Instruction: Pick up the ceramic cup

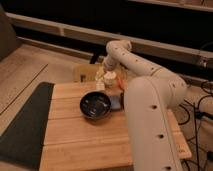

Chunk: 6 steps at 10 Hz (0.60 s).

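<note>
pincer [106,71] at ceramic cup [110,76] | dark bowl [95,105] nr | no legible txt

cream ceramic cup [110,76], upright, beneath gripper [105,73]

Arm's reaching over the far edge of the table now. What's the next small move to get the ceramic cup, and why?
Probably ease the gripper down onto the ceramic cup: it sits just left of and above the cup at the table's far edge, beyond the dark bowl.
</note>
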Each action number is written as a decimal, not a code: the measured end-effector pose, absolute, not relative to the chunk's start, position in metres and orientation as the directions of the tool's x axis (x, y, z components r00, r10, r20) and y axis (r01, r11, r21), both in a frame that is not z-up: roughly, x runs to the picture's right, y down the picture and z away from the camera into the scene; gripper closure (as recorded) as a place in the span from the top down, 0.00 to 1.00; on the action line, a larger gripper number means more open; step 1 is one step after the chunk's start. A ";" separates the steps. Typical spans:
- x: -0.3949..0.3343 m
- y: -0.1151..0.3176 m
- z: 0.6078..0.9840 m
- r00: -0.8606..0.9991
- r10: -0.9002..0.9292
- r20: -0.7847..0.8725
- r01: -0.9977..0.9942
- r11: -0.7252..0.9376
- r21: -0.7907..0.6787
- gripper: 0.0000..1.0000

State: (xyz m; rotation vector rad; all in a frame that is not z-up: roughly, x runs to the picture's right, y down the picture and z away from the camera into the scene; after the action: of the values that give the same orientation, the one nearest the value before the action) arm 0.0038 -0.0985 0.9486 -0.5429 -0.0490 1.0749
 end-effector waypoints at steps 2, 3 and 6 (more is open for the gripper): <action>0.000 -0.089 0.962 0.484 0.840 -0.245 -0.812 0.327 -0.484 0.65; -0.001 -0.084 0.967 0.483 0.836 -0.261 -0.809 0.312 -0.499 0.63; 0.009 -0.074 0.981 0.487 0.820 -0.300 -0.808 0.293 -0.511 0.36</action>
State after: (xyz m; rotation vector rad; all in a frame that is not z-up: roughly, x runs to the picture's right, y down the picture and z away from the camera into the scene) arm 0.0089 -0.0740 0.9811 -0.6675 -0.0206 1.0845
